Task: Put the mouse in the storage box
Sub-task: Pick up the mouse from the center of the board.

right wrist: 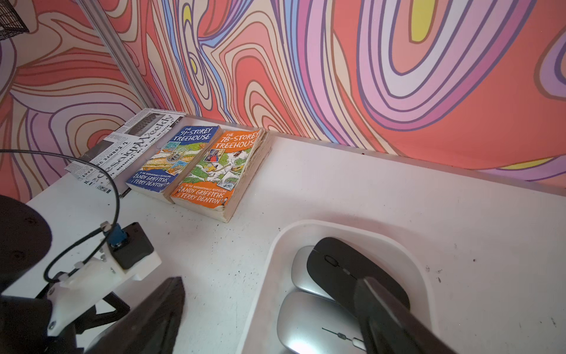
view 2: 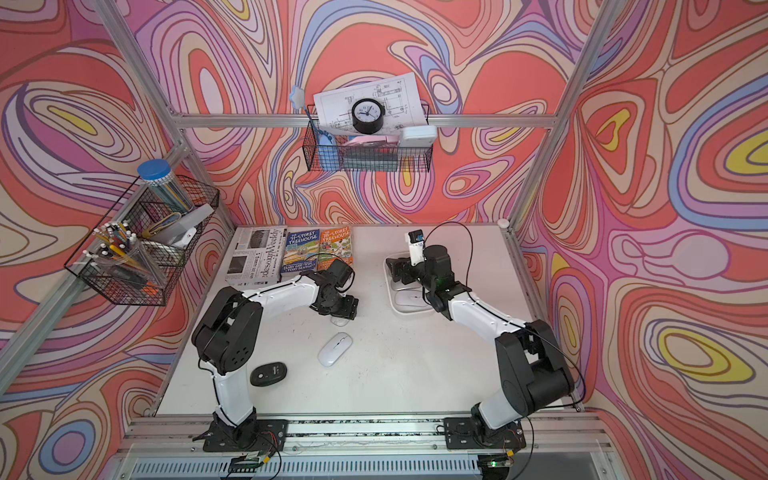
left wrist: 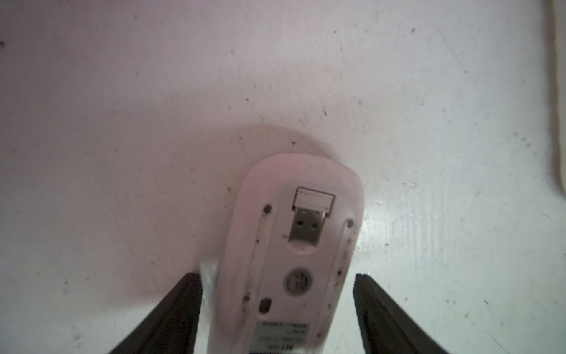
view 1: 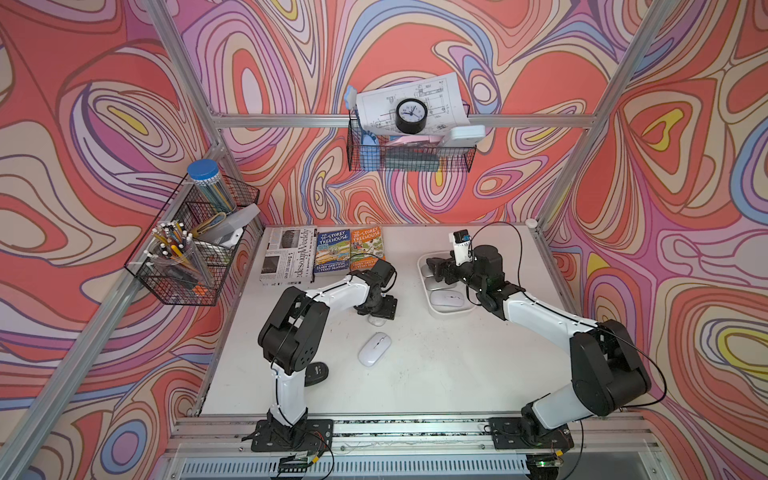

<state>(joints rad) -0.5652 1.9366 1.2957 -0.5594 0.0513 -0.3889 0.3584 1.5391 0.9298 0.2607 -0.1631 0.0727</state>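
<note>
Mouse [left wrist: 301, 233]: white, belly up near centre of table [left wrist: 122, 92]. Long axis runs out between left gripper [left wrist: 277, 277] fingers, dongle end away from wrist. Jaws straddle it, neither finger touching; not clamped.
Right gripper [right wrist: 269, 283]: spread, empty, over storage box [right wrist: 352, 228].
Other mice [view 1: 374, 349]: two loose on table, four in box.
Books [right wrist: 214, 171]: two.
Wire baskets [view 1: 195, 249]: two.

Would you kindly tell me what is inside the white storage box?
A black mouse lies over one of two silver mice, and a white mouse sits at the near end of the box. From above, the right hand covers part of the far end.
</note>
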